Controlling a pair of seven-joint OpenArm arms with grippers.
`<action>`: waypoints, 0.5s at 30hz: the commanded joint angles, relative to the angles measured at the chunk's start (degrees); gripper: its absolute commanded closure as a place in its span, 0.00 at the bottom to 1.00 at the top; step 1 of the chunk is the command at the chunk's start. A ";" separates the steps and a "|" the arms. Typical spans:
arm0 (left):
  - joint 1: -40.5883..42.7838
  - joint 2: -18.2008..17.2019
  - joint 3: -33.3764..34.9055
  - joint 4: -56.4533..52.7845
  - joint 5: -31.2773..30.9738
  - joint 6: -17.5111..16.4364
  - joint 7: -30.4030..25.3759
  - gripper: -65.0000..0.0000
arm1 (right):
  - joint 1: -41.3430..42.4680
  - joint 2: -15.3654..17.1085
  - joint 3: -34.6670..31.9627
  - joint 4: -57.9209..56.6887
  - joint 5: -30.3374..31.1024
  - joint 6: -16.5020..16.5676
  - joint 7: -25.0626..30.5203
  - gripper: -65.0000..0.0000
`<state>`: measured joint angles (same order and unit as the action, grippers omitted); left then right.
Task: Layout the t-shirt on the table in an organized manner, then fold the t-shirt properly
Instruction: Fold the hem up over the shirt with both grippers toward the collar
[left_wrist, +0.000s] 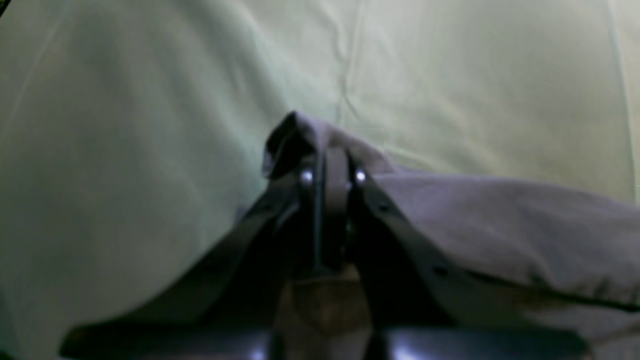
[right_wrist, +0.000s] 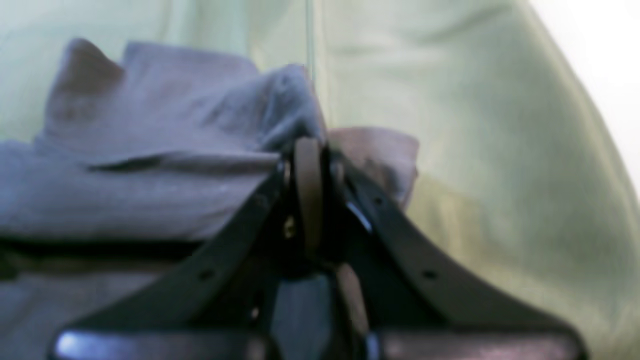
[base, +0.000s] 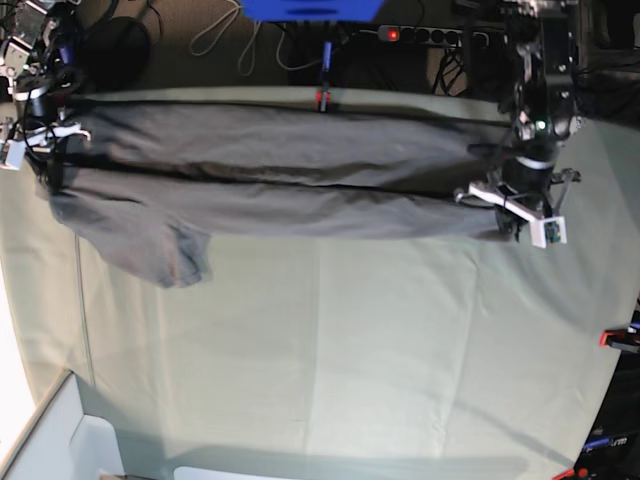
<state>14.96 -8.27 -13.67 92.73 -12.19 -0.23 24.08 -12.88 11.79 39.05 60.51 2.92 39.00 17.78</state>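
The left gripper (left_wrist: 330, 170) is seen closed, its fingers (left_wrist: 306, 176) pressed together on a bunched edge of the shirt (left_wrist: 500, 225). A small peak of grey fabric rises just beyond the fingertips, and the rest of the garment runs away to the right of the fingers in the left wrist view. To the left of and beyond the fingers, only the creased green cloth of the table (left_wrist: 125, 150) is visible.

The right gripper (right_wrist: 310, 150) is likewise seen closed on the shirt (right_wrist: 150, 165), with fabric pinched between its fingers (right_wrist: 307, 175). The bulk of the garment is heaped to the left of the fingers in the right wrist view; a small flap protrudes just to their right. Further right, bare green cloth (right_wrist: 475, 150) is seen.

In the base view, the shirt (base: 280, 170) is stretched long between the two grippers near the far edge of the table (base: 350, 350). The left gripper (base: 505, 200) is found at one end of it, the right gripper (base: 45, 150) at the other. One sleeve (base: 175, 255) hangs toward the near side, close to the right gripper. Whether the span is lifted or lying on the cloth cannot be told. A red clamp (base: 322, 97) is noted at the far edge, and another (base: 612, 338) at the side edge.
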 joint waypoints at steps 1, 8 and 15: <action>0.56 -0.39 -0.17 1.82 -0.08 -0.08 -1.35 1.00 | -0.70 1.18 0.29 0.98 1.08 1.00 1.60 1.00; 2.93 0.67 -5.36 2.79 -0.08 -0.43 -1.44 1.00 | -1.31 0.82 0.38 1.07 1.17 1.00 1.69 1.00; 2.93 1.20 -7.65 2.79 -0.08 -0.52 -1.09 1.00 | -3.25 0.91 0.38 1.07 0.99 1.00 3.98 1.00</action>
<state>18.24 -6.61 -20.91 94.61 -12.47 -1.13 24.27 -16.43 11.55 38.98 60.64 2.79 39.09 19.64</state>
